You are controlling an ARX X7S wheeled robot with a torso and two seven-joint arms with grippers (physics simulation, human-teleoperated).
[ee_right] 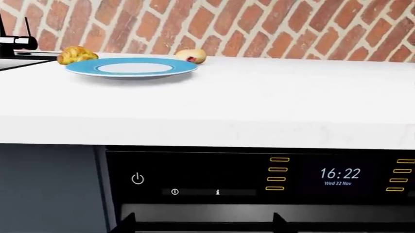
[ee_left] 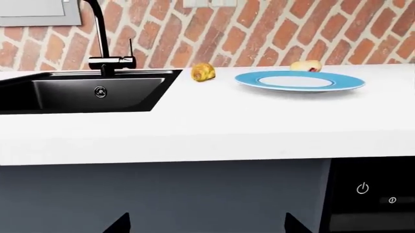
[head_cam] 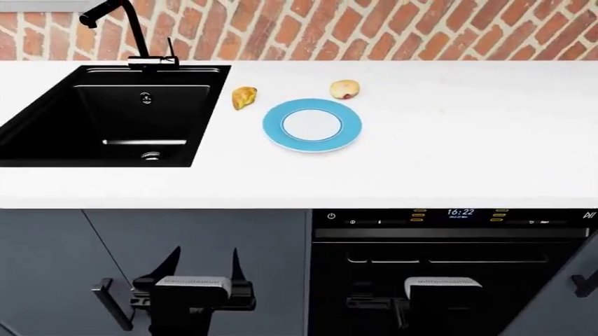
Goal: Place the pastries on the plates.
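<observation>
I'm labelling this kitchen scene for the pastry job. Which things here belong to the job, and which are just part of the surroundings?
Belongs to the job:
- croissant, on the counter beside the sink
- round bun, on the counter behind the plate
- blue-rimmed plate, nothing on it
- left tool and right tool, both low, in front of the cabinets

Just surroundings:
- black sink
- tap
- oven
- brick wall

- The desk (head_cam: 449, 140) is smooth white, faintly veined like stone.
- The sink (head_cam: 56, 133) and tap (ee_left: 104, 34) look matt black.
- The plate (head_cam: 312, 125) has a glossy glazed look.
- The wall (ee_right: 259, 24) is rough red brick.
- The oven (ee_right: 259, 184) front is glossy black.
- The croissant (head_cam: 244, 97) looks flaky.
</observation>
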